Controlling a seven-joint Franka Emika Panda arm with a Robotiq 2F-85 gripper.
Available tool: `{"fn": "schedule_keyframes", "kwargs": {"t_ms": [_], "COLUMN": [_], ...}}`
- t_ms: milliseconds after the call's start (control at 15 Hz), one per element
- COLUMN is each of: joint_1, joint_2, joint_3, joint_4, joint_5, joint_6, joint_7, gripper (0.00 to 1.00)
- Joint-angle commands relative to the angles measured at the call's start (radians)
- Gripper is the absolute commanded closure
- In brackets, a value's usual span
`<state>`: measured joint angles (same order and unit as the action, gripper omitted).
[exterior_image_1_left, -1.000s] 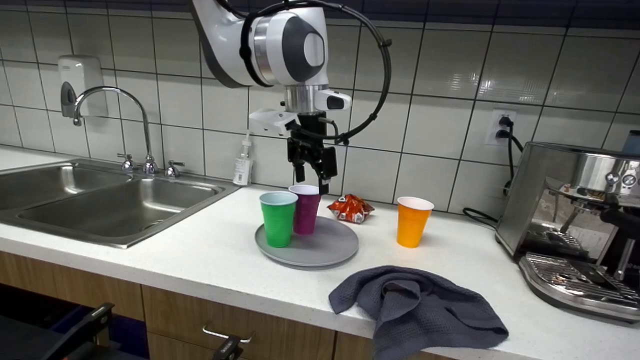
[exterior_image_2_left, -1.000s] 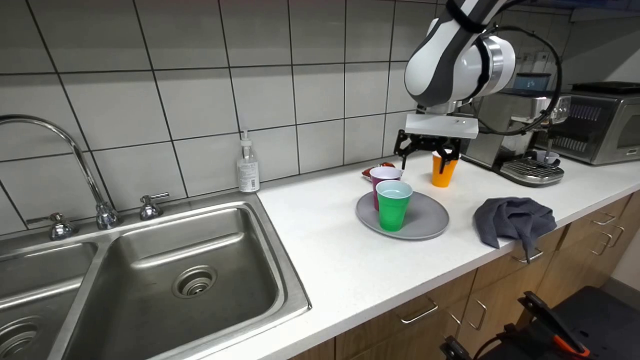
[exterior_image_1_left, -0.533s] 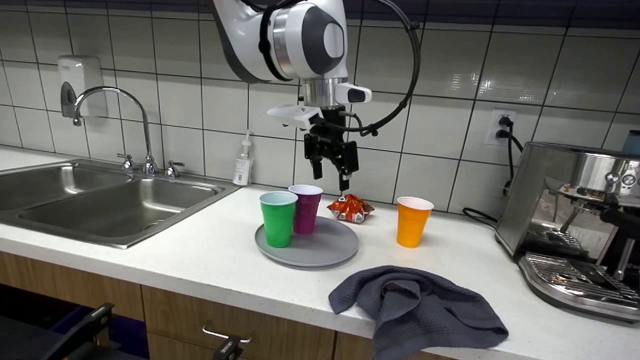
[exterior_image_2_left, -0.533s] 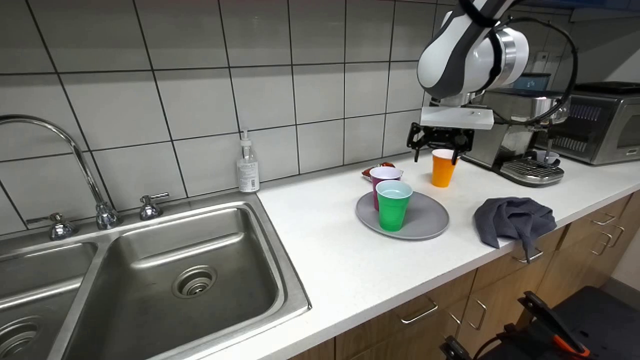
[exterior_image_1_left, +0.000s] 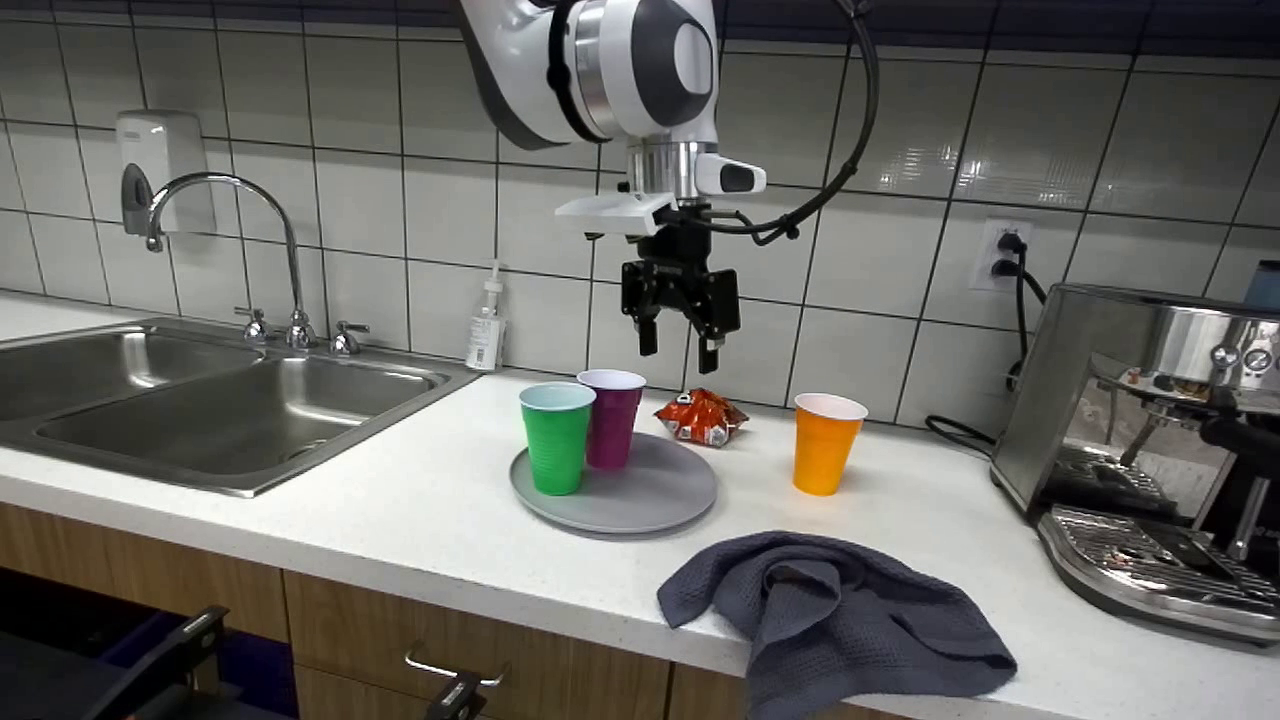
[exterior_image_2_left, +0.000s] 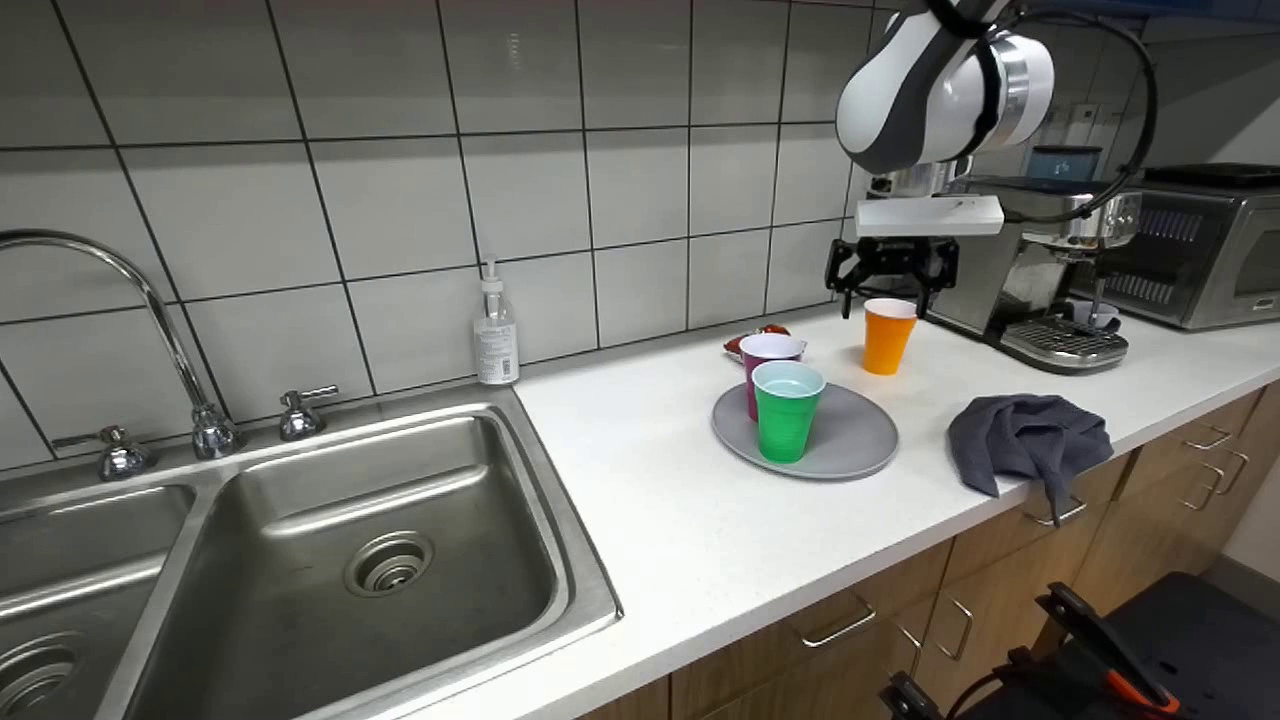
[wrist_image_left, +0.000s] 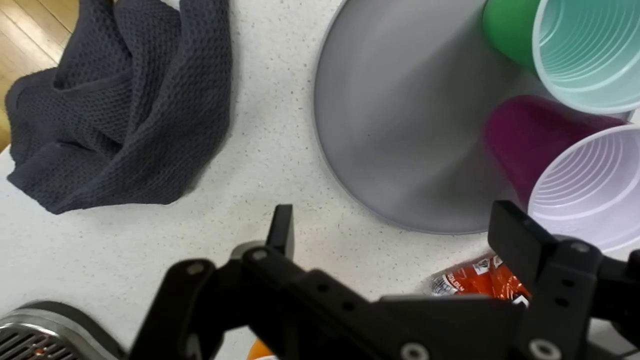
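Over the counter (exterior_image_1_left: 420, 500) hangs the gripper (exterior_image_1_left: 678, 350), its fingers (exterior_image_1_left: 648, 338) spread wide and released, touching nothing. Near left below, the plate (exterior_image_1_left: 668, 500) bears the green cup (exterior_image_1_left: 557, 450) and purple cup (exterior_image_1_left: 612, 425); the orange cup (exterior_image_1_left: 825, 450) stands right, and the bag (exterior_image_1_left: 700, 418) lies beyond the plate. In an exterior view an oven (exterior_image_2_left: 1190, 260) shows, and the orange cup appears between the fingers; the wrist view has only a sliver of it.

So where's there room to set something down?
There's bare counter between the sink and the gray plate, and between the orange cup and coffee machine. Crowded: green cup and purple cup on that plate, red packet near its rim.
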<state>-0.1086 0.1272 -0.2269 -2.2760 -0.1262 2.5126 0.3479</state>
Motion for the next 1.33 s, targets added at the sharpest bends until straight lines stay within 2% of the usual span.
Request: {"fn": "schedule_keyframes", "kwargs": {"t_ms": [0,400,1267], "joint_1": [-0.014,-0.013,-0.022], "joint_2": [0.062,0.178,0.423], "joint_3": [0.0,-0.021,-0.047], "joint_4": [0.085,0.195,0.525], "joint_5": [-0.022,-0.011,0.009], "joint_6": [-0.065,-0.079,-0.186], "joint_7": [-0.005,0.007,0.003], "gripper": [0.0,0.0,0.0]}}
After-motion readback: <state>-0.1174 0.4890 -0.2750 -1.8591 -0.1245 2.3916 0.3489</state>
